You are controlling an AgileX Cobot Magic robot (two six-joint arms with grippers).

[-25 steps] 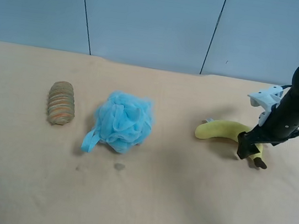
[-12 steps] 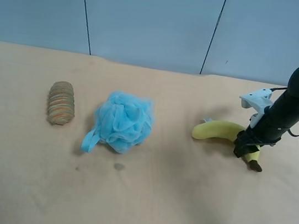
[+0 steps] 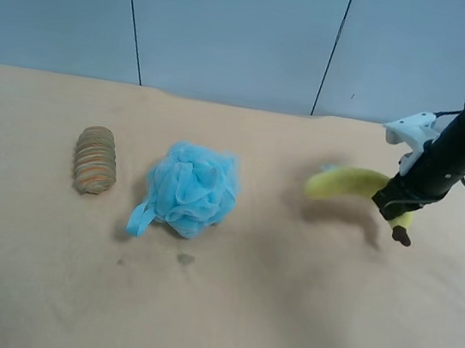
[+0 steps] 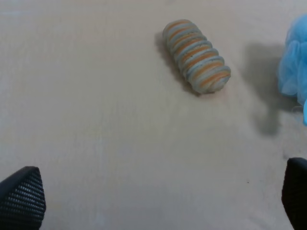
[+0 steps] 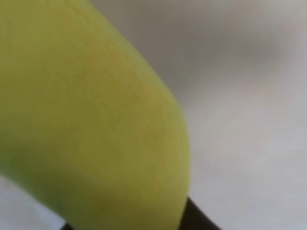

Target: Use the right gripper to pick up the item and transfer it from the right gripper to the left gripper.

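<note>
Lift phase: the black right end effector (image 3: 391,207) pinches the soft curved yellow plush banana (image 3: 344,183) near its dark tip, apparently just clear of the beige tabletop (image 3: 281,319); next, presumably, carry it toward the wide-spread left end effector (image 4: 158,194) for handover.

Yellow, brown-tipped banana (image 3: 348,183); light blue mesh pouf (image 3: 192,187); oval (image 3: 96,159) striped brown, orange and grey; tan table (image 3: 281,319).
</note>
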